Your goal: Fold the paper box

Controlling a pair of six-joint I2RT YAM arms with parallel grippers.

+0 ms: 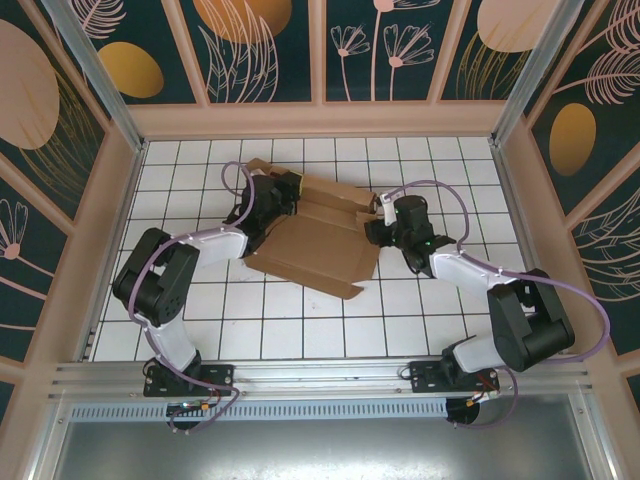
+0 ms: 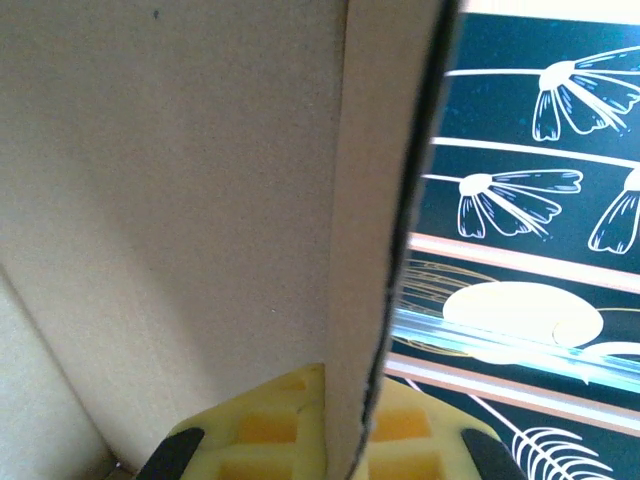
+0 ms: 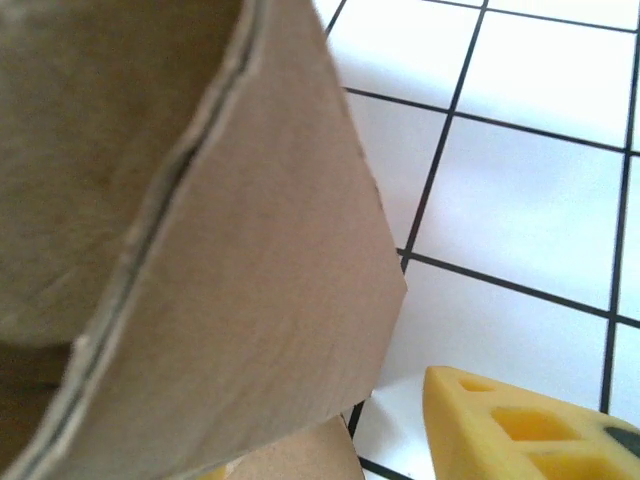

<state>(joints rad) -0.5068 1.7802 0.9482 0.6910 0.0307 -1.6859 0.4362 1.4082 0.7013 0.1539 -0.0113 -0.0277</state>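
Note:
The paper box (image 1: 315, 245) is a brown cardboard sheet lying partly folded mid-table, with flaps raised at its far side. My left gripper (image 1: 287, 190) is at the box's far left corner. In the left wrist view an upright flap edge (image 2: 360, 250) runs between the yellow pads (image 2: 270, 435), and the gripper (image 2: 350, 440) is shut on it. My right gripper (image 1: 385, 212) is at the box's far right edge. In the right wrist view a curved flap (image 3: 250, 300) hides the left finger. The right finger (image 3: 520, 430) stands apart from the flap, so this gripper (image 3: 330, 462) is open.
The white gridded tabletop (image 1: 300, 320) lies bare in front of the box. Patterned walls (image 1: 320, 50) close in the back and sides, and a metal rail (image 1: 320, 375) runs along the near edge by the arm bases.

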